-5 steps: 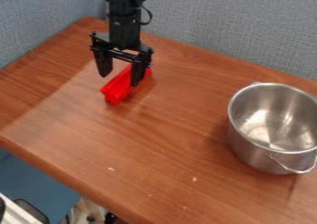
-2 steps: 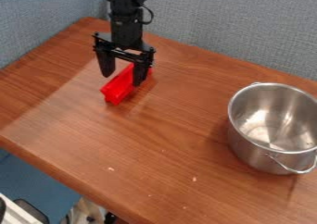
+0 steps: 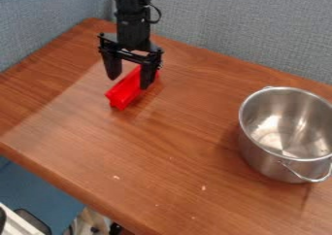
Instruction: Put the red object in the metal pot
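Nothing has moved since the earlier frame: the hand (image 3: pixel 131 72) hangs spread wide over the red block (image 3: pixel 124 88), fingers straddling its far end, gripping nothing. That block lies flat on the worktop (image 3: pixel 91 142), well to the left of the metal pot (image 3: pixel 286 132). Closing squarely across the block's narrow sides should give a firm pinch before lifting toward the empty pot.

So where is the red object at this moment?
In the camera view, the red object lies on the wooden table in the upper left, between the open fingers of the end effector, far left of the metal pot.
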You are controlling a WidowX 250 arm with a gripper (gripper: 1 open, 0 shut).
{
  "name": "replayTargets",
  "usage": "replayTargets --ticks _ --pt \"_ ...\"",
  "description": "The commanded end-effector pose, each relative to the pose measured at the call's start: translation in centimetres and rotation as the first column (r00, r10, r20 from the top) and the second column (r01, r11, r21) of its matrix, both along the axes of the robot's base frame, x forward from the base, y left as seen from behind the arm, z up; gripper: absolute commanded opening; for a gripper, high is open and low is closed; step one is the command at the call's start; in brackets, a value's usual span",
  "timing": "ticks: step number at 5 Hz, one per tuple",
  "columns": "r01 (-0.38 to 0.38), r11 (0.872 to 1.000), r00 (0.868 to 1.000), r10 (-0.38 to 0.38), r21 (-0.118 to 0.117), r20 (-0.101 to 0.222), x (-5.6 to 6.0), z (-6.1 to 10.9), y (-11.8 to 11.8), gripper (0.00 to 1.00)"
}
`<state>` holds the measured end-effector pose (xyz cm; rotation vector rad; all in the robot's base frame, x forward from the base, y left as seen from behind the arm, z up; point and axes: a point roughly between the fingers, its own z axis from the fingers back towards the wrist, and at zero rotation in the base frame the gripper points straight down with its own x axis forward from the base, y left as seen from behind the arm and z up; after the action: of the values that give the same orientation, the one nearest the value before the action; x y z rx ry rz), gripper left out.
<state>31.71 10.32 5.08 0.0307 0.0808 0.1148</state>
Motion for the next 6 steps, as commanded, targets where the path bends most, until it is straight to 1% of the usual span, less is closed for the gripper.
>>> replayTargets --ticks 1,4,5,6 --pt "-0.017 1.000 0.998 0.016 0.014 0.058 0.81 1.53 0.93 1.00" --pt "-0.011 1.000 0.998 0.011 0.001 0.067 1.12 1.13 0.78 1.00" --pt "-0.008 1.000 0.997 0.008 0.003 0.072 1.18 1.40 0.75 1.00" --pt "-0.012 1.000 0.997 0.012 0.002 0.070 1.21 1.20 0.71 1.00"
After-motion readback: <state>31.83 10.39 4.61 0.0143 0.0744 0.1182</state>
